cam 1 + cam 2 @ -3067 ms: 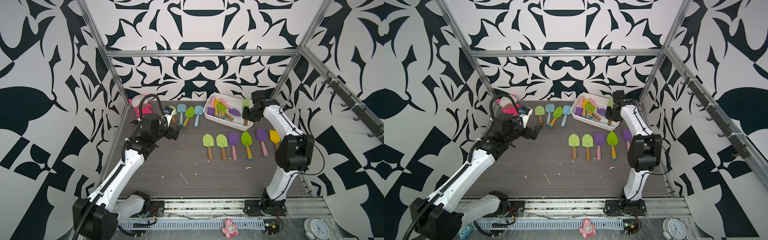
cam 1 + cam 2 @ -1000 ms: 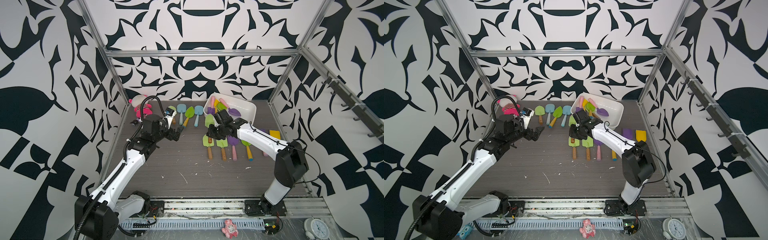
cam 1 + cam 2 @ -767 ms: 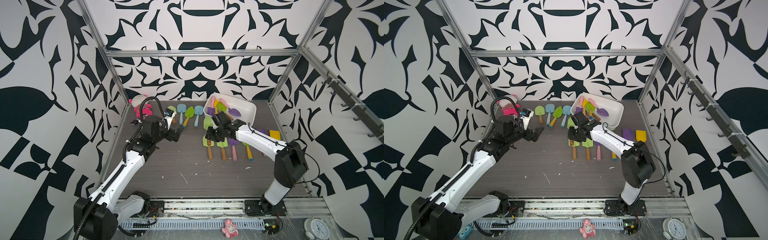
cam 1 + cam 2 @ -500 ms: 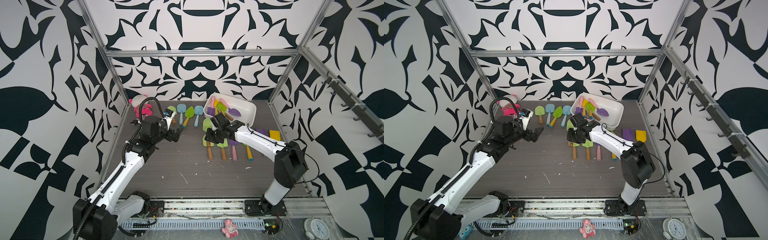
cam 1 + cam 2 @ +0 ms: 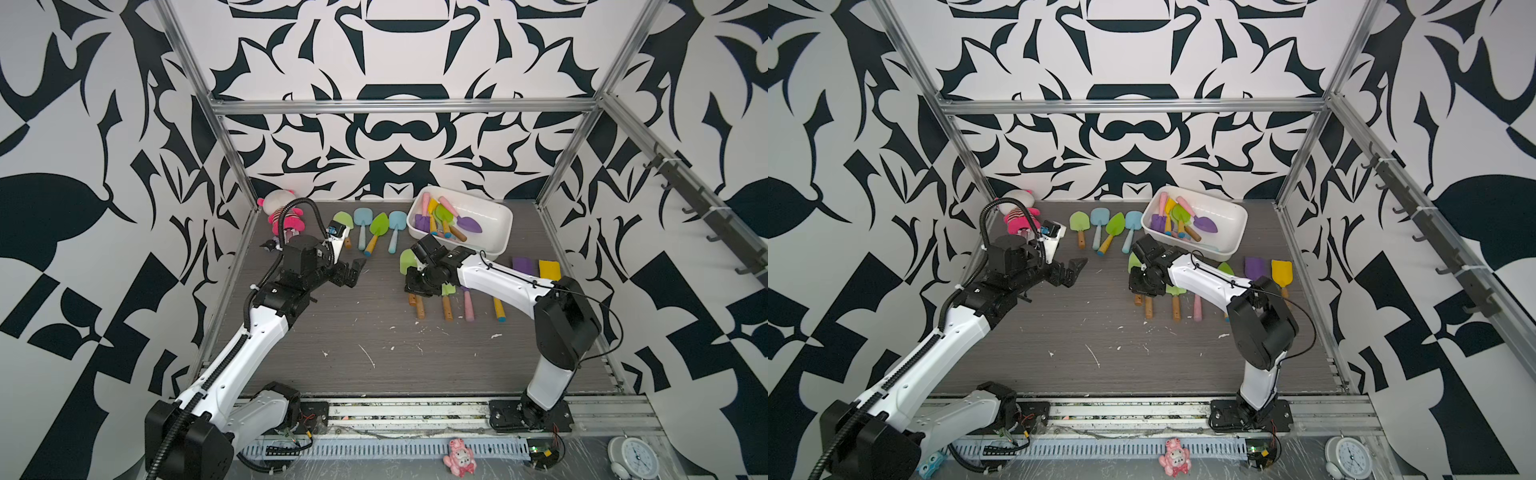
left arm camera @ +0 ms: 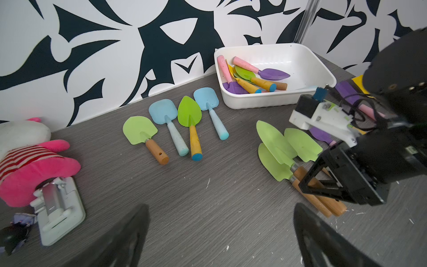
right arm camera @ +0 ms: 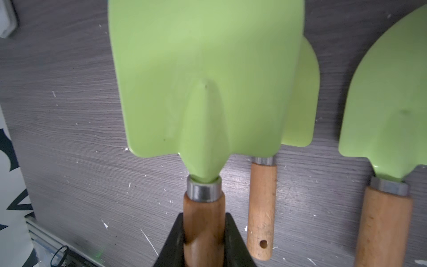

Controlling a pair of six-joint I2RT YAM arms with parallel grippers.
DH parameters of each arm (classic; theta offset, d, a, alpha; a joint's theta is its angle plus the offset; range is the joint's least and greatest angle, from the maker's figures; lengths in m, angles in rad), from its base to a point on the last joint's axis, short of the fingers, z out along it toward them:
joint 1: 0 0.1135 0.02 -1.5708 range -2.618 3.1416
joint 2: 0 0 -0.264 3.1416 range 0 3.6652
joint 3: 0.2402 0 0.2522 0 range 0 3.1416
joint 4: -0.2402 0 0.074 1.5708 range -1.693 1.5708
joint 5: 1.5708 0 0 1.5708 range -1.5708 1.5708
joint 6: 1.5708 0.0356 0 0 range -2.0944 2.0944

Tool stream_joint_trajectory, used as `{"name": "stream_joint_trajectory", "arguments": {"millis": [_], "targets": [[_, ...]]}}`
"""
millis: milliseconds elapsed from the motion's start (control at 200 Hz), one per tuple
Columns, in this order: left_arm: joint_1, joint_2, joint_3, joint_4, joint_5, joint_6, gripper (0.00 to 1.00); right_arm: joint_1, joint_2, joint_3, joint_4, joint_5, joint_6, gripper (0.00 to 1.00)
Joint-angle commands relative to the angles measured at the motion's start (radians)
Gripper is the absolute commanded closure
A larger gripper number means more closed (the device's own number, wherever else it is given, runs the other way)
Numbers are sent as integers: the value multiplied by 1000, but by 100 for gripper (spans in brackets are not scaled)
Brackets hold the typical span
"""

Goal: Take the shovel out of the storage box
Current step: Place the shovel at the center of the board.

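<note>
Front of the bench (image 5: 436,365): bare grey wood grain w/ white flecks.

Mid-bench, toward the left edge: left gripper (image 5: 355,272) hangs over the surface. Its jaws are spread wide w/ nothing btwn them.

Mid-bench ctr: right gripper (image 7: 204,233) is clenched on the wooden handle of a light-green shovel (image 7: 203,81), jaws either side just below the metal collar. That shovel is out of the storage box, held above the bench w/ blade toward the far edge. The blade overlaps another green shovel (image 7: 262,208) lying flat under it.

Same row, on toward the right edge: more shovels lie flat, handles to the front.
- wooden handle (image 5: 446,307)
- pink handle (image 5: 467,307)
- yellow handle w/ blue tip (image 5: 498,309)
- purple blade (image 5: 523,264) and yellow blade (image 5: 548,268), both partly hidden by the right arm

Farther back, left of ctr: four shovels (image 5: 379,226) side by side, two green, two blue.

Just right of ctr: storage box (image 6: 261,101), white, near the far edge. Several shovels are piled at its end toward the bench ctr, incl. a purple one w/ pink handle (image 6: 275,74).

Far-left corner: pink-and-white plush toy (image 5: 284,208).
</note>
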Motion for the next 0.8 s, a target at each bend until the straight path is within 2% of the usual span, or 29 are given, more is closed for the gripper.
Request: {"name": "stream_joint_trajectory", "arguments": {"millis": [0, 795], "targets": [[3, -22, -25, 13, 17, -19, 1, 5, -18, 48, -10, 1, 3, 100], [3, -27, -37, 9, 14, -31, 1, 20, 125, 182, -87, -39, -40, 100]]}}
